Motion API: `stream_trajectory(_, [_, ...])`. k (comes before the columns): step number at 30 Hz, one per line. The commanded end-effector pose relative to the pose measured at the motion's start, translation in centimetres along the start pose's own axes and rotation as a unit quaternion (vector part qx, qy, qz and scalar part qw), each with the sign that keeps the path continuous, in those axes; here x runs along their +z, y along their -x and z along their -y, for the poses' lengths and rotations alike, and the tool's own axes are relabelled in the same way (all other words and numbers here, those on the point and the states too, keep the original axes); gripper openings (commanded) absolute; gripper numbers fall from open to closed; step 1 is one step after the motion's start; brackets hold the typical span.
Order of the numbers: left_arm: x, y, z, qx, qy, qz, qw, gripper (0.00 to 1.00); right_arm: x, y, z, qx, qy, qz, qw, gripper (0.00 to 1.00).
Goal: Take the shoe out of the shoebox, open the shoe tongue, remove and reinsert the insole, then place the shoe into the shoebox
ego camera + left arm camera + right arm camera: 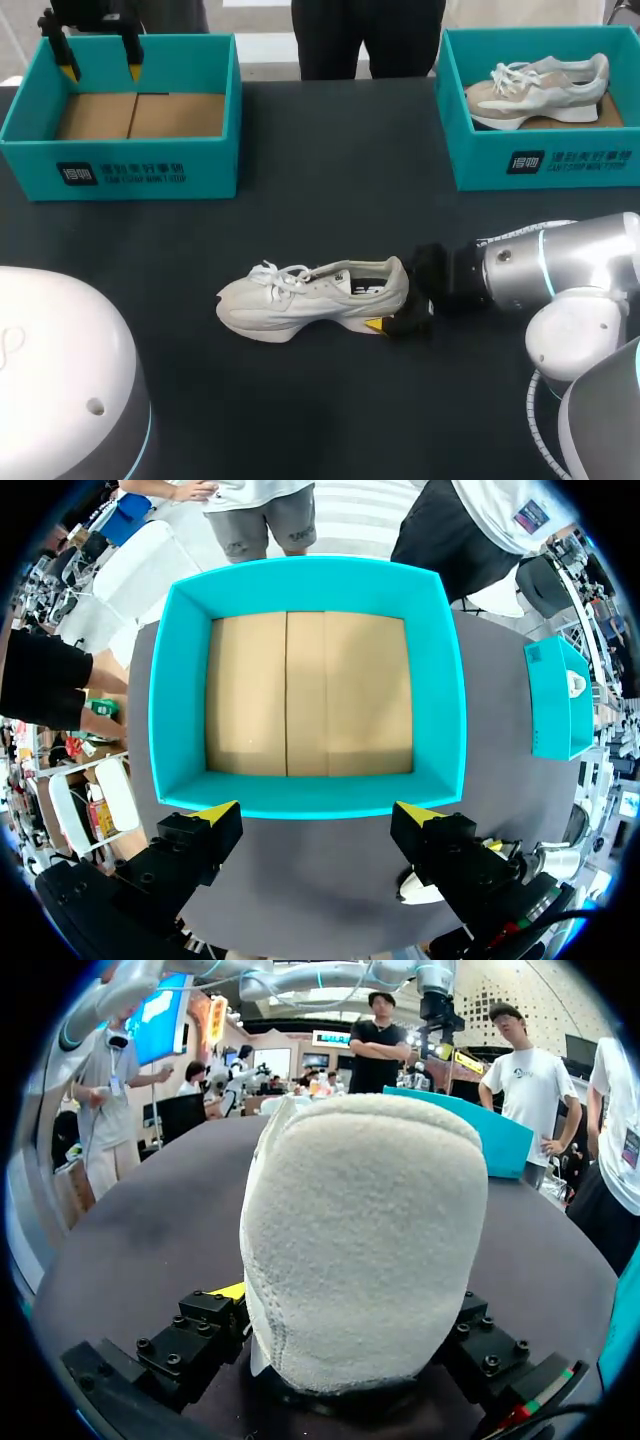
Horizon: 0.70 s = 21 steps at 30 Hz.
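Note:
A white sneaker [310, 295] stands on its sole in the middle of the dark table, toe to the left. My right gripper [395, 295] is at its heel. In the right wrist view the heel [360, 1240] fills the gap between the open fingers of the right gripper [350, 1305], and one yellow tip [230, 1290] shows beside it. My left gripper [100, 70] hangs open over the empty teal shoebox [120, 165] at the back left. From the left wrist, the left gripper [318, 815] stands above the near wall of that shoebox [305, 580], whose cardboard floor is bare.
A second teal shoebox [540, 160] at the back right holds another pale sneaker [540, 90]. Dark tabletop [330, 180] lies between the two boxes and in front of the shoe.

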State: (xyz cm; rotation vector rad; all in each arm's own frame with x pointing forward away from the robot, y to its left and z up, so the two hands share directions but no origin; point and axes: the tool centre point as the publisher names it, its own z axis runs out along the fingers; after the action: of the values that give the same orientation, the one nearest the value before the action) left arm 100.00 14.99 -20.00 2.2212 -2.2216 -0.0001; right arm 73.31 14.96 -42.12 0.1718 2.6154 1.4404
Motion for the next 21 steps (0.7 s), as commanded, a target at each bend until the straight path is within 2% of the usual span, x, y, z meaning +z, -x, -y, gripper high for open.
stream_trajectory(1, [0.0,0.0,0.0,0.0,0.0,0.0,1.0,1.0,0.6,0.0,0.0,0.0,-0.002,0.001,1.0,0.0])
stream_trajectory(4, [0.0,0.0,0.0,0.0,0.0,0.0,1.0,1.0,0.6,0.0,0.0,0.0,-0.002,0.001,1.0,0.0])
stream_trajectory(6, [0.1,-1.9,-1.2,0.006,-0.01,0.014,1.0,1.0,0.6,0.0,0.0,0.0,-0.002,0.001,1.0,0.0])
stream_trajectory(10, [0.2,-6.7,-4.7,0.012,-0.016,-0.018,1.0,1.0,0.6,0.0,0.0,0.0,-0.002,0.001,1.0,0.0])
stream_trajectory(14, [0.2,-10.3,-8.0,0.008,-0.023,-0.015,1.0,1.0,0.6,0.0,0.0,0.0,-0.002,0.001,1.0,0.0])
stream_trajectory(21, [-0.4,-13.6,-13.2,-0.008,-0.037,-0.003,0.999,1.0,0.6,0.0,0.0,0.0,-0.002,0.001,1.0,0.0])
